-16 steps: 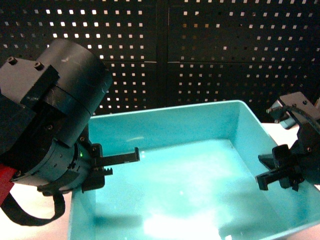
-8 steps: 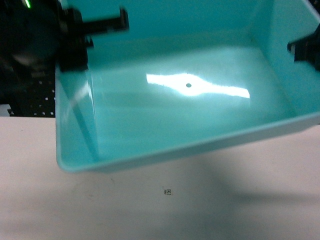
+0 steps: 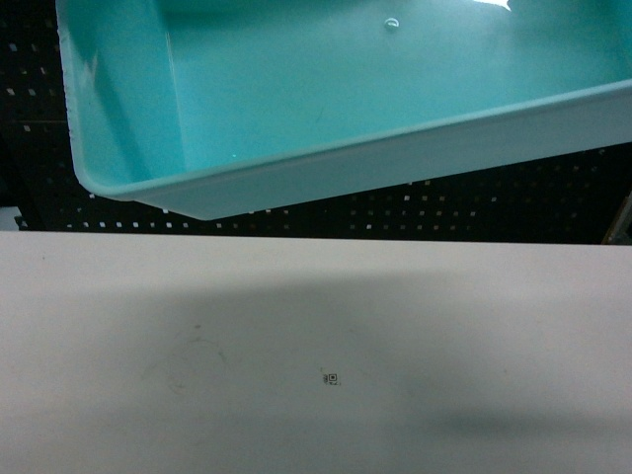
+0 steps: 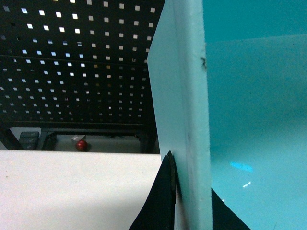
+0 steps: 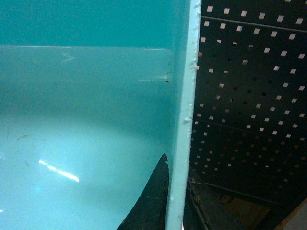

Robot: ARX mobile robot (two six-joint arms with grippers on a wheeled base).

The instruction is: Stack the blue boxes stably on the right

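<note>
Above the pale surface (image 3: 316, 395), before black pegboard (image 3: 474, 202), the smooth light-turquoise plastic tub (image 3: 296, 89) is hanging, left claw (image 4: 184, 201) and right claw (image 5: 175, 201) each pinching a side wall.

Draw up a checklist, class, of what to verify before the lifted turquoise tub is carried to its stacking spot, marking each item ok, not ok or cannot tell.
1. Left gripper clamps the tub's wall, one finger on each side: ok.
2. Right gripper clamps the opposite wall the same way: ok.
3. Tub lifted off the table: ok.
4. Tub level: not ok, the head view shows its rim slanting.
5. Tub empty inside: ok, as far as the views show.
6. Larger blue tub located as the target: cannot tell, no view shows it.
</note>
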